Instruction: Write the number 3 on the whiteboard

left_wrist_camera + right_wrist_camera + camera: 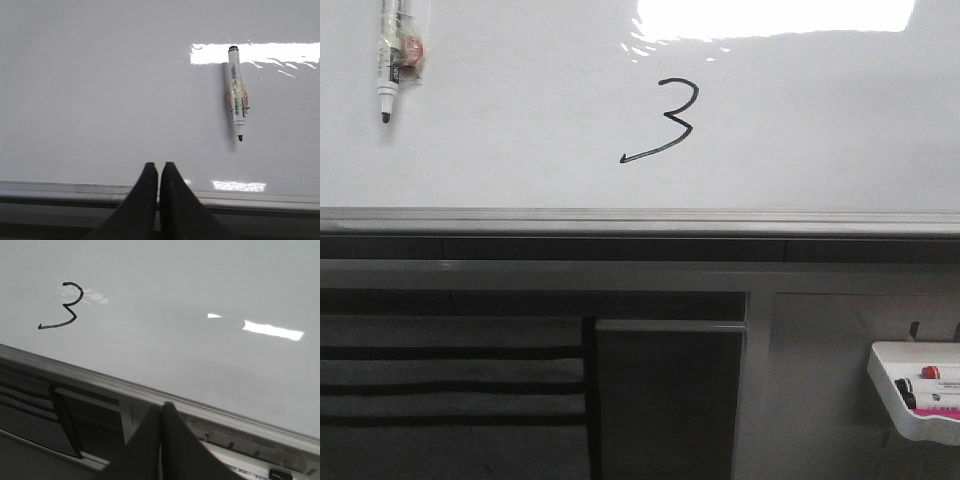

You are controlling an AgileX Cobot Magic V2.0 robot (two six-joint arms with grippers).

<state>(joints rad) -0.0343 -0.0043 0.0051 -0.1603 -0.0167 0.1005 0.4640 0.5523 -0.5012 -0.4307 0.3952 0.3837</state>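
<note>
A black hand-drawn number 3 (665,122) with a long hooked lower tail stands on the glossy whiteboard (520,130), just below a bright light reflection. It also shows in the right wrist view (64,306). A capless black marker (392,55) hangs tip down on the board at the upper left; it also shows in the left wrist view (236,92). My left gripper (159,167) is shut and empty, in front of the board's bottom rail, below and left of the marker. My right gripper (161,407) is shut and empty, in front of the rail, well right of the 3. Neither gripper shows in the front view.
The grey metal bottom rail (640,220) runs the board's full width. Below it are a dark cabinet panel (665,400) and grey striped slats (450,385). A small white marker tray (920,390) with markers hangs at the lower right.
</note>
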